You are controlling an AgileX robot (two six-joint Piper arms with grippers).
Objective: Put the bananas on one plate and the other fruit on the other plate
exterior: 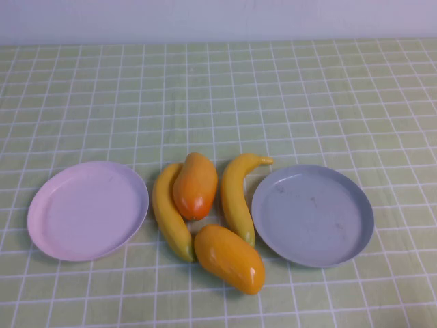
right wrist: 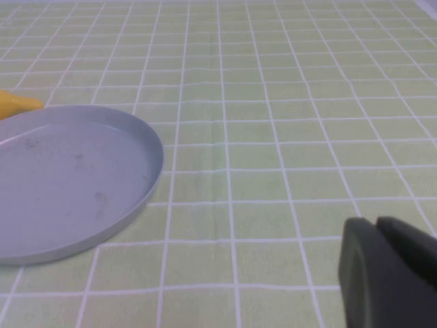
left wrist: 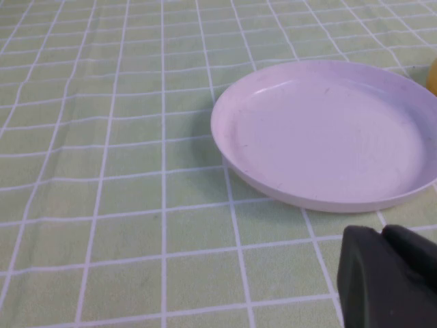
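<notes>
In the high view two bananas lie between the plates: one [exterior: 169,212] beside the pink plate [exterior: 87,210], the other [exterior: 237,195] beside the grey-blue plate [exterior: 313,214]. One orange fruit with a redder end [exterior: 195,185] rests between the bananas. The second orange fruit [exterior: 229,258] lies nearer the front. Both plates hold nothing. Neither gripper shows in the high view. My left gripper [left wrist: 382,232] is shut and empty, near the pink plate [left wrist: 328,130]. My right gripper [right wrist: 375,222] is shut and empty, beside the grey-blue plate [right wrist: 68,178]; a banana tip [right wrist: 17,104] shows behind that plate.
A green checked tablecloth [exterior: 273,89] covers the whole table. A pale wall [exterior: 218,17] runs along the far edge. A yellow sliver of fruit [left wrist: 433,75] shows past the pink plate in the left wrist view.
</notes>
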